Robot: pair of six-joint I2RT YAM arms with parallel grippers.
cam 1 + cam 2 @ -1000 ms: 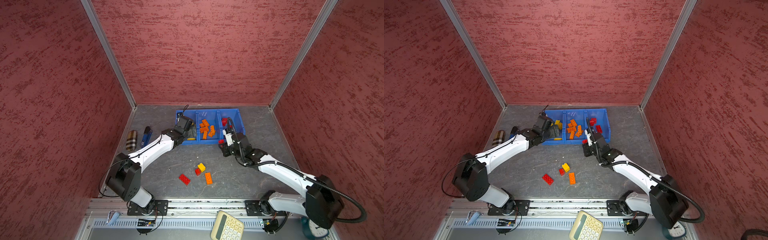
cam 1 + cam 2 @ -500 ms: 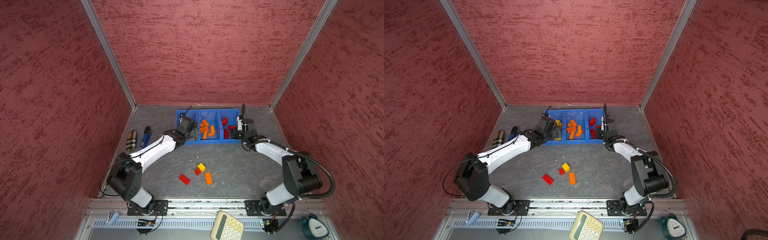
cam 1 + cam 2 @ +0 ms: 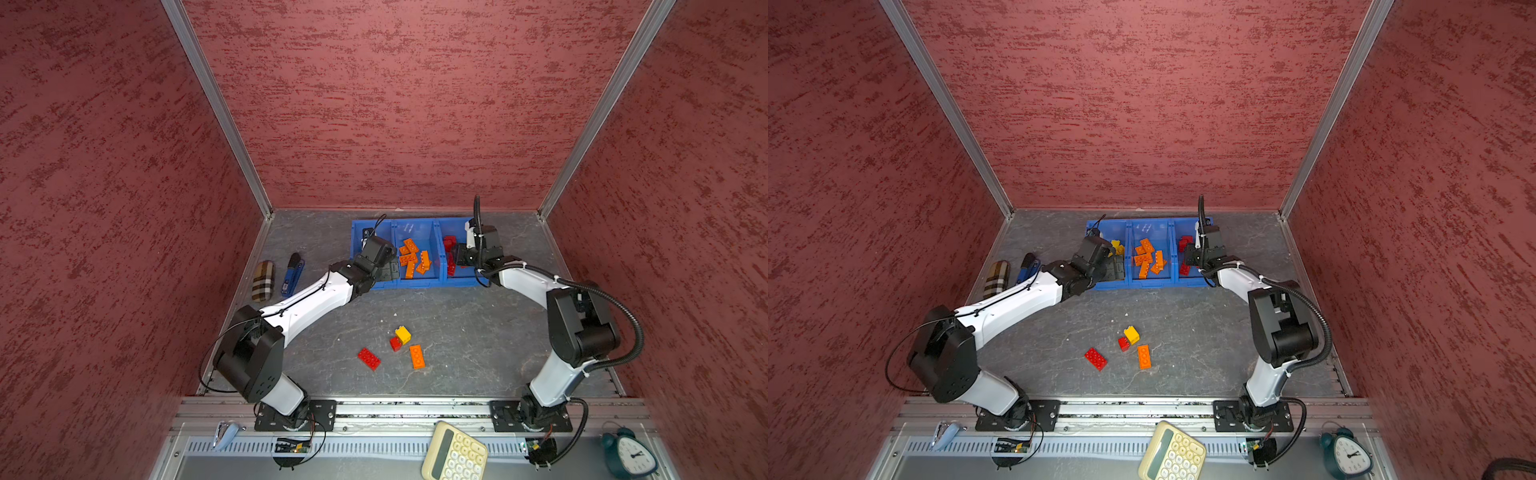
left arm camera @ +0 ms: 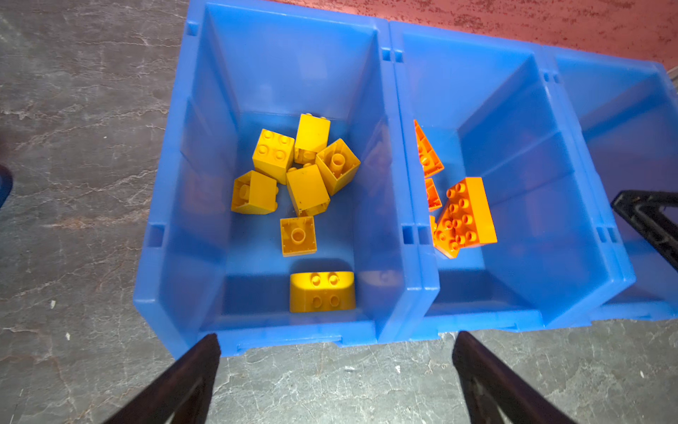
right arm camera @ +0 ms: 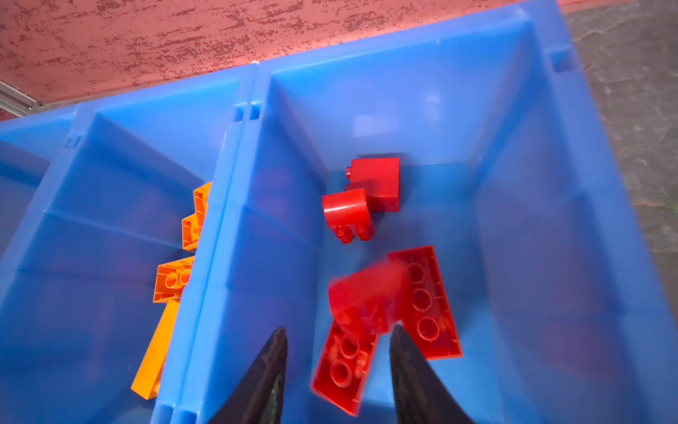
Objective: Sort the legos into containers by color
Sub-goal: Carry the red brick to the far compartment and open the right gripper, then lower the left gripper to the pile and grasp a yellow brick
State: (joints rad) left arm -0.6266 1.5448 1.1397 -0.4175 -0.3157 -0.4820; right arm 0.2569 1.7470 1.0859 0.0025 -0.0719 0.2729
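While the left gripper (image 4: 335, 339) gapes wide and empty, the right gripper (image 5: 338, 329) stands partly open, a blurred red brick (image 5: 367, 297) just past its tips at lower centre.

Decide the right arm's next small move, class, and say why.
Probably lift the right gripper clear of the red-brick container: its jaws stand parted, the blurred red brick beyond them looks released inside it, and a small red brick and a long red brick wait on the table.

Bins (image 3: 419, 284) stand in a row at the far middle, bricks (image 3: 411, 259) in each. Four loose bricks (image 3: 402, 333) lie nearer, centrally. Calculator (image 3: 454, 453) and clock (image 3: 629, 455) sit nearest, right.
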